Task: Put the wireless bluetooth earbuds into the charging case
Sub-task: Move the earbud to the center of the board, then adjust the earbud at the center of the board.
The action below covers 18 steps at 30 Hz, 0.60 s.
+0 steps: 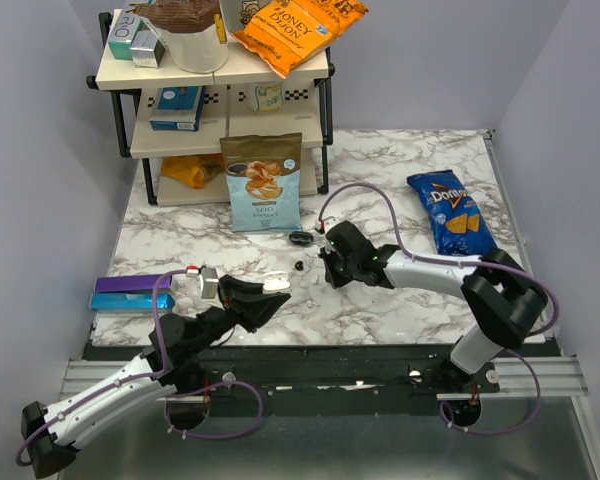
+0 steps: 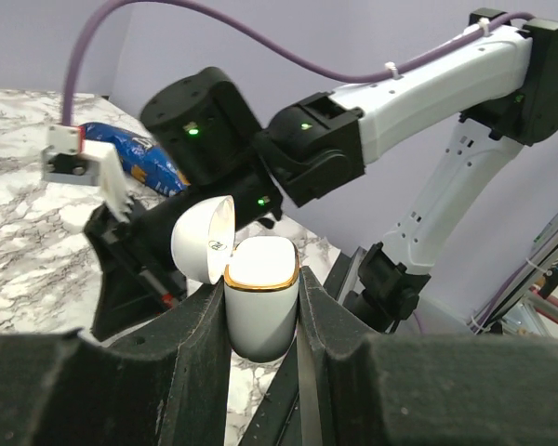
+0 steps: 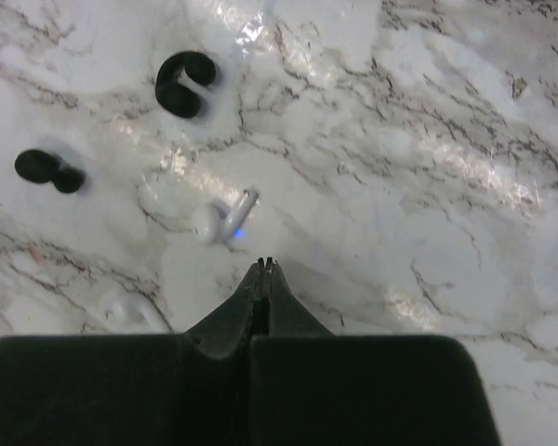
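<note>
My left gripper (image 1: pixel 268 294) (image 2: pixel 262 286) is shut on a white charging case (image 2: pixel 260 297) with a gold rim. It holds the case above the table with its lid (image 2: pixel 201 238) flipped open; the case also shows in the top view (image 1: pixel 277 285). My right gripper (image 1: pixel 326 268) (image 3: pixel 264 266) is shut and empty, low over the marble. A white stemmed earbud (image 3: pixel 221 219) with a blue light lies just ahead of its tips. Farther off lie a black C-shaped piece (image 3: pixel 184 84) (image 1: pixel 301 238) and a small black rounded bud (image 3: pixel 48 169) (image 1: pixel 299 265).
A light blue chips bag (image 1: pixel 263 182) stands behind the black pieces. A blue Doritos bag (image 1: pixel 449 212) lies at the right. A snack shelf (image 1: pixel 215 70) is at the back left, and a purple box (image 1: pixel 130 292) lies at the left edge.
</note>
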### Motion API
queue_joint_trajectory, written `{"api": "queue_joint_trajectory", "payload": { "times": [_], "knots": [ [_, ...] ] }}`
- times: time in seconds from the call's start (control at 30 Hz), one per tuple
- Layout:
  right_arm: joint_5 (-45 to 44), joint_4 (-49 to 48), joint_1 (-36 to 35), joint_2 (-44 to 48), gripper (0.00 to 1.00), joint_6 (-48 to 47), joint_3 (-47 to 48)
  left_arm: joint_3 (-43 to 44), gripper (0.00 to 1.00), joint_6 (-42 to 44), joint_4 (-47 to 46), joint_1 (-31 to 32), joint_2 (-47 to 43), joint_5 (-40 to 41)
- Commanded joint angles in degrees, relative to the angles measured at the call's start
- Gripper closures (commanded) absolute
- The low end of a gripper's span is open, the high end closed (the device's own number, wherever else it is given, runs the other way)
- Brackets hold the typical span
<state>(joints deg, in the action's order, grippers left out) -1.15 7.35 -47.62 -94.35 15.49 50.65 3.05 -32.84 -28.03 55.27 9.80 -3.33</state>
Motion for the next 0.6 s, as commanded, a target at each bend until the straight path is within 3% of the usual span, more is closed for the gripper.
{"api": "queue_joint_trajectory", "payload": {
  "times": [0.0,0.17,0.33,0.43,0.57],
  "knots": [
    [5.01,-1.56,-2.99,6.1,0.99,-1.95,-3.8,-3.31,1.0,0.14,-0.18,0.46,-0.75,1.31],
    [6.24,-1.46,-7.05,6.37,0.95,-3.79,-5.12,-3.23,1.0,0.5,-0.53,0.63,-0.31,1.4],
    [6.86,-1.82,-8.54,4.26,0.67,-5.29,-4.07,-3.23,1.0,0.23,-0.18,0.72,-0.92,1.4],
    [6.77,-2.26,-8.63,3.47,0.6,-5.73,-3.55,-3.31,1.0,0.06,0.52,0.81,-1.8,1.49],
    [7.39,-2.17,-8.72,1.89,0.59,-6.78,-1.88,-3.31,1.0,0.14,1.49,0.81,-3.03,1.75]
  ]
}}
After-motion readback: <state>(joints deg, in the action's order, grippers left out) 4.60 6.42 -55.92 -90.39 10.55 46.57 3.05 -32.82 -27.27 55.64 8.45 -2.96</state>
